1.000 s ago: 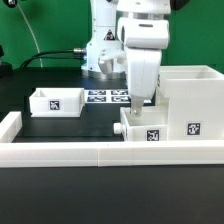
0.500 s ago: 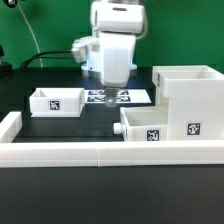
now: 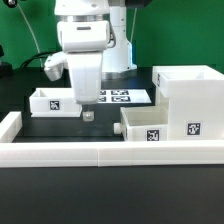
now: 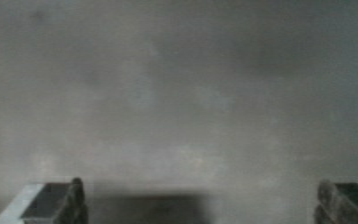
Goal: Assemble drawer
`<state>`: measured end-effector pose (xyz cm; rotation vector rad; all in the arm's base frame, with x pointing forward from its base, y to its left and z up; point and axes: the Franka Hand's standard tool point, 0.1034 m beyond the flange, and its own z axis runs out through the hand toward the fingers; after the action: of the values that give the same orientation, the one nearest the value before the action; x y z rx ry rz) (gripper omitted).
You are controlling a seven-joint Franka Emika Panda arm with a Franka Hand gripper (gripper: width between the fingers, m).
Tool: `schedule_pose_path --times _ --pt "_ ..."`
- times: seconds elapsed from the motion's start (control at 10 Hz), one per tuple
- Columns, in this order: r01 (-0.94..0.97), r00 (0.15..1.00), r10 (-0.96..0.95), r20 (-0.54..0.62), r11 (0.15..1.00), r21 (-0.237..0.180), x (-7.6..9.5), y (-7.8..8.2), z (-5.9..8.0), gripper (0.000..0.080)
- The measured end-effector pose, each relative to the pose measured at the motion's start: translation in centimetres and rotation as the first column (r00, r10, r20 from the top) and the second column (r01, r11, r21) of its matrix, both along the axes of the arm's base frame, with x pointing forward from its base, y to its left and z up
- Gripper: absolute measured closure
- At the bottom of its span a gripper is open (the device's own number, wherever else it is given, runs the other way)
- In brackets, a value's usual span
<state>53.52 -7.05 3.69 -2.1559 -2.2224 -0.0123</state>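
The drawer's tall white housing (image 3: 190, 92) stands at the exterior view's right. One small tray (image 3: 150, 124) with a knob on its end lies against the housing's low front. The second tray (image 3: 55, 101) lies apart at the left. My gripper (image 3: 88, 113) hangs just right of the left tray, low over the black table, holding nothing. In the wrist view the gripper (image 4: 201, 205) shows only two fingertips (image 4: 55, 201) set far apart over a blurred grey surface, with nothing between them.
A long low white border wall (image 3: 100, 152) runs along the front and turns up the left side (image 3: 10, 124). The marker board (image 3: 122, 97) lies flat behind the gripper. The robot's base stands at the back.
The arm has swung from the tray by the housing across to the exterior view's left, and now hangs beside the left tray. The trays and housing have not moved.
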Motion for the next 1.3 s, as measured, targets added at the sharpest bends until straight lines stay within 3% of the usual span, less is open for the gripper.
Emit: schedule_pose_path --times 0.2,0.5,1.0,1.3 --pt "0.009 1.000 -0.008 -0.020 0.998 0.056 -0.4 0.0 -0.9 0.0151" --pt "0.067 0.997 -0.064 -0.042 0.995 0.075 -0.5 3.2 -1.7 0.0151" --pt "0.179 0.983 -0.174 -0.064 0.980 0.083 -0.3 7.5 -1.6 0.0151" --pt "0.216 0.975 -0.210 -0.069 0.973 0.084 -0.1 9.4 -1.5 0.0151"
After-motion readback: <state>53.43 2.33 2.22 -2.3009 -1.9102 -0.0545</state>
